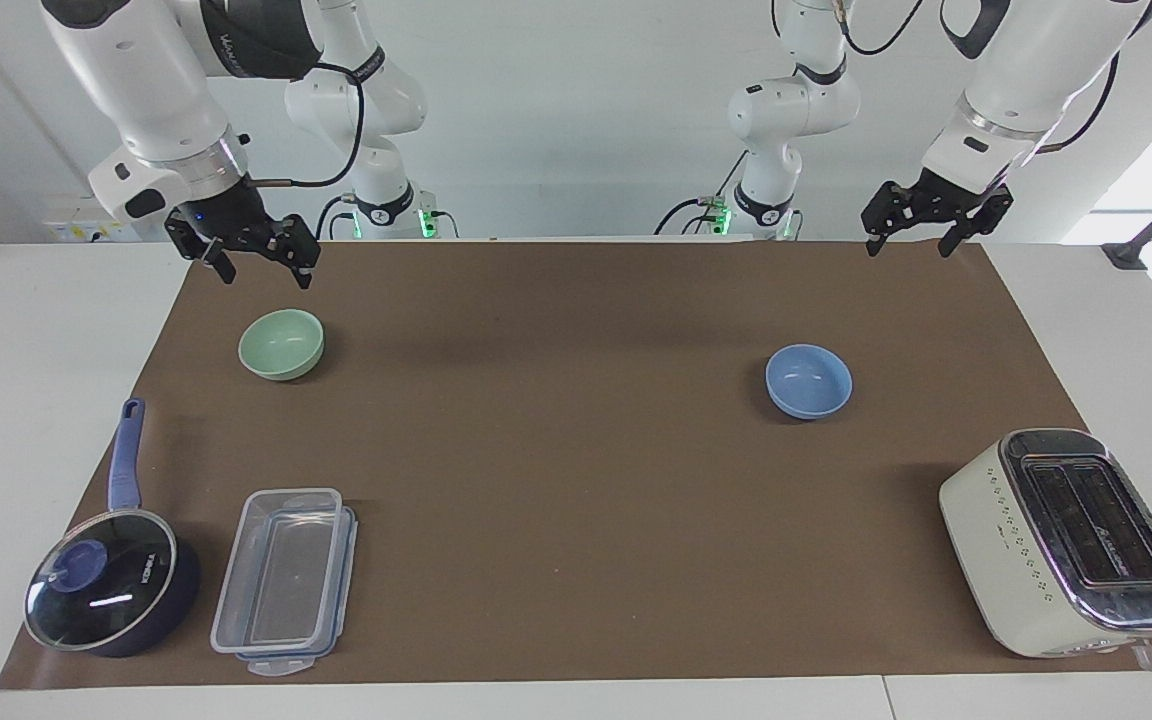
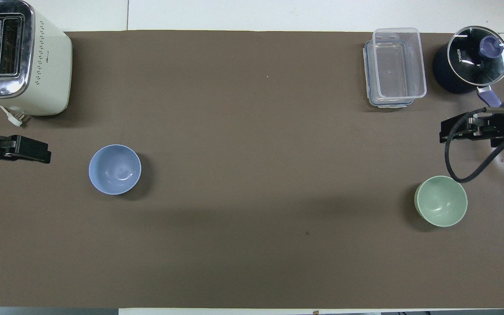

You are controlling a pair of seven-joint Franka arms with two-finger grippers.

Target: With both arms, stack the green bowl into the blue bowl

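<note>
Nearest the facing camera, along the bench (image 1: pixel 56 330) edge farthest from the robots, stand a cream toaster (image 1: pixel 1066 540) at the left arm's end and, at the right arm's end, a clear lidded container (image 1: pixel 284 580) beside a dark-blue saucepan (image 1: pixel 111 590) with a glass lid.

Both pairs of fingers stand spread apart, holding nothing. The right gripper (image 1: pixel 261 268) hangs high above the brown mat (image 1: pixel 576 520), over its middle depth, at the green bowl's end. The left gripper (image 1: pixel 911 240) hangs just as high over the mat's middle depth at the left arm's end, well apart from the blue bowl (image 1: pixel 808 380).

Each bowl sits upright on the mat, mouth up; being round, neither has a long axis. They lie well apart, each toward its own arm's end.

White bench shows around the mat, a pale wall above it. Only the facing view shows the arms' bases; the overhead view shows the grippers side-on and looks straight into both bowls.
</note>
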